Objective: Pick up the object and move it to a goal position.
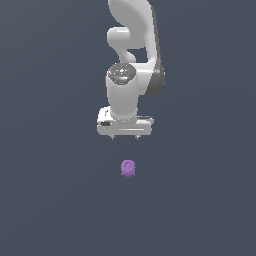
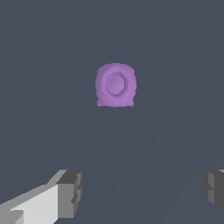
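Note:
The object (image 1: pixel 128 168) is a small purple, rounded, lumpy item with a ring-like top, resting on the dark grey floor. It also shows in the wrist view (image 2: pixel 115 85), seen from above. My white gripper (image 1: pixel 124 137) hangs above and behind it, not touching it. In the wrist view the gripper (image 2: pixel 142 192) is open, with its two grey fingertips (image 2: pixel 71 192) set far apart and nothing between them. The object lies ahead of the fingers, outside the gap.
The floor (image 1: pixel 200 200) is a plain dark grey surface all around. The white arm (image 1: pixel 132 45) rises behind the gripper. No goal marker shows.

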